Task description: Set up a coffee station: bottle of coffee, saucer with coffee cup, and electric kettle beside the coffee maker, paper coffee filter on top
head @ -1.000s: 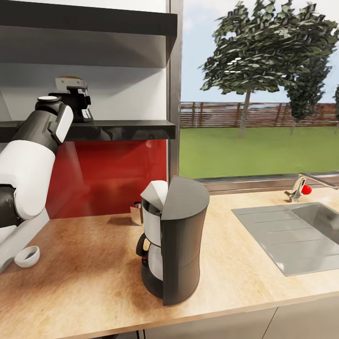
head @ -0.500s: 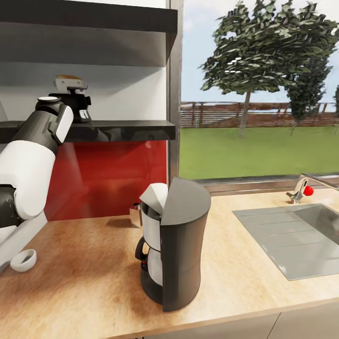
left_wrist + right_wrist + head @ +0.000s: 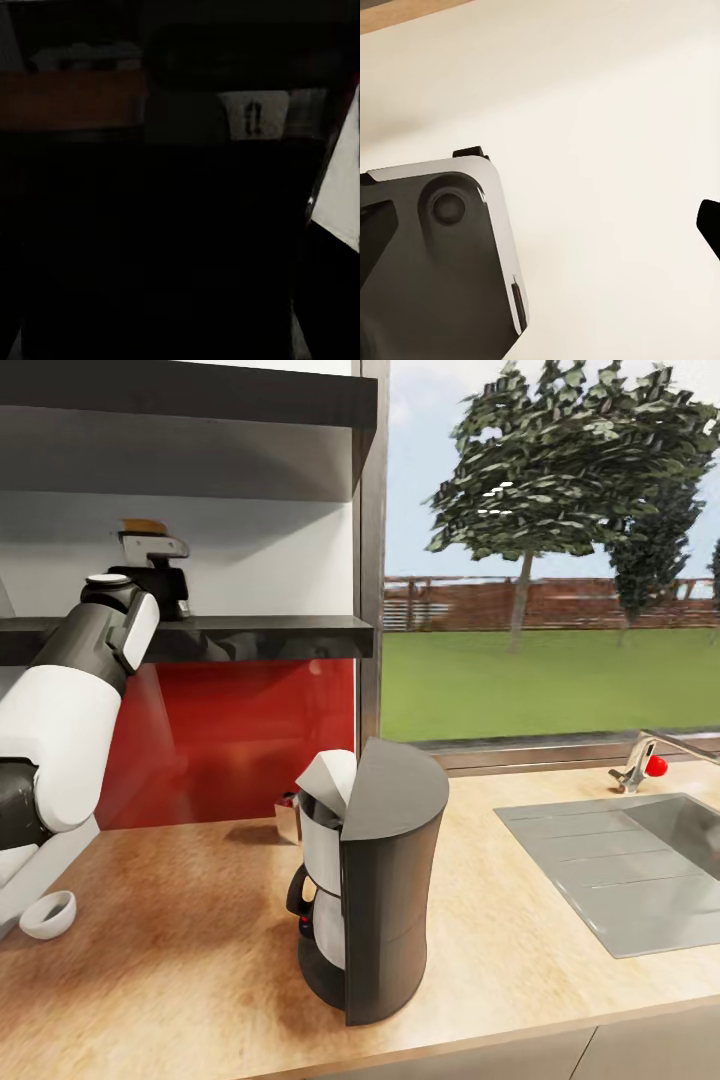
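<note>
Near the left edge of the head view, one small white bowl-shaped dish [image 3: 47, 913] lies on the wooden countertop [image 3: 200, 920], wholly in view but shown too small to say whether it is the cup or the saucer. One coffee maker [image 3: 375, 880] stands upright near the counter's front edge, with one white paper filter [image 3: 328, 772] resting on its top. Behind it, against the red wall panel [image 3: 230, 740], one small metal object [image 3: 289, 815] is largely hidden by the machine and cannot be identified. One sink [image 3: 630, 870] is set into the counter, with one faucet [image 3: 640, 755] beyond it below the window [image 3: 550, 550]. The left arm [image 3: 70, 710] rises from the near side to the lower of two dark shelves [image 3: 260, 635]; the left gripper [image 3: 155, 565] sits at shelf level around one item with a tan top, presumably the bottle of coffee [image 3: 145, 526], of which the cap alone shows. Whether the fingers are closed on it or merely beside it cannot be told, because the wrist hides them. The left wrist view is almost wholly dark; a brown band and a pale label with a dark mark can be made out, nothing more. The right wrist view shows a dark rounded housing [image 3: 435, 262] against a cream surface [image 3: 607, 150]; the right gripper's opening cannot be judged.
</note>
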